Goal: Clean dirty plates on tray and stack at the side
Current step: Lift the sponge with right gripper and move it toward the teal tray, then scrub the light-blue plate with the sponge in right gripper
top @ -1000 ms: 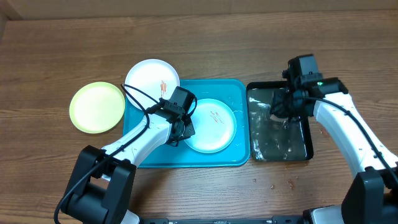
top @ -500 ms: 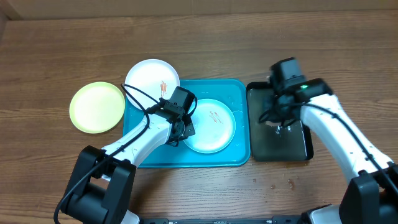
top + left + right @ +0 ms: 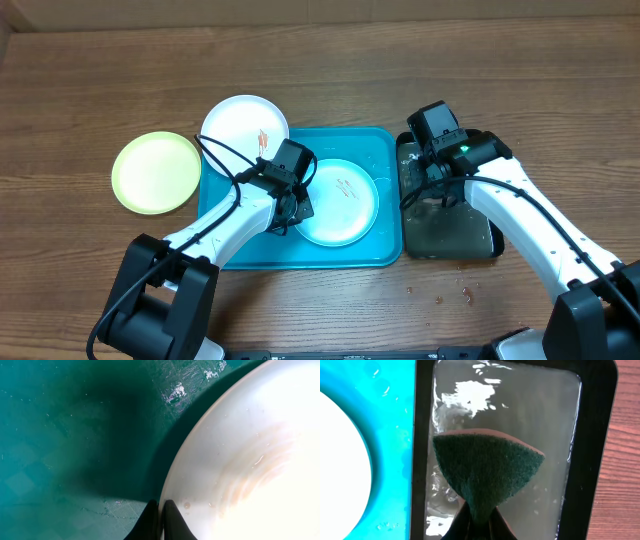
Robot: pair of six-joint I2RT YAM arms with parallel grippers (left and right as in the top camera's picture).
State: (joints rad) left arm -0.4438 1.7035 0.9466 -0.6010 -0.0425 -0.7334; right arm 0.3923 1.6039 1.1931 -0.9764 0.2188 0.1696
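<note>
I log: left gripper (image 3: 161,516) pinching plate (image 3: 340,200) rim, inside tray (image 3: 385,140) | right gripper (image 3: 477,521) clamped on sponge (image 3: 487,467), over black tray (image 3: 422,435) just right of tray.

place: robot lab bench | cues: white left arm (image 3: 225,225), right arm (image 3: 530,210), wood-grain table (image 3: 90,60), turquoise tray (image 3: 340,255)

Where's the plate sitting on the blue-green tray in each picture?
Overhead: the plate sits mid-picture on the tray.
Left wrist: the plate fills the right side.
Right wrist: the plate peeks in at the left edge.
Shared landmark: the turquoise tray under it.
</note>
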